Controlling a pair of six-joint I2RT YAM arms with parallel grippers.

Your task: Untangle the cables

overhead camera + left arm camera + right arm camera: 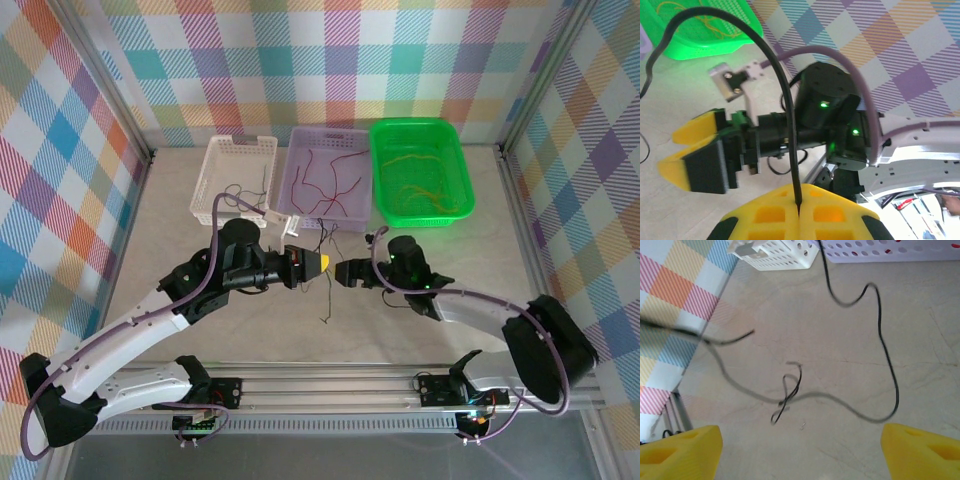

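From above, the purple basket (pixel 290 160) stands at the far middle of the desk (pixel 192 333) and holds red cables (pixel 325 185). The white basket (pixel 215 165) touching its left side holds thin black cables (pixel 248 190), and the green basket (pixel 385 150) to its right holds yellow cables (pixel 420 190). Just in front of the purple basket the left tool (pixel 322 263) and the right tool (pixel 343 272) meet tip to tip. A black cable (pixel 328 295) hangs from there to the desk.

In the left wrist view, the left tool's yellow fingers are clenched on that black cable, which arcs up and away. Facing it is the right tool, jaws spread and gripping nothing.

In the right wrist view, the right tool's fingers sit wide apart. The black cable snakes loosely over the desk in front of the purple basket, with a small loop beside it.
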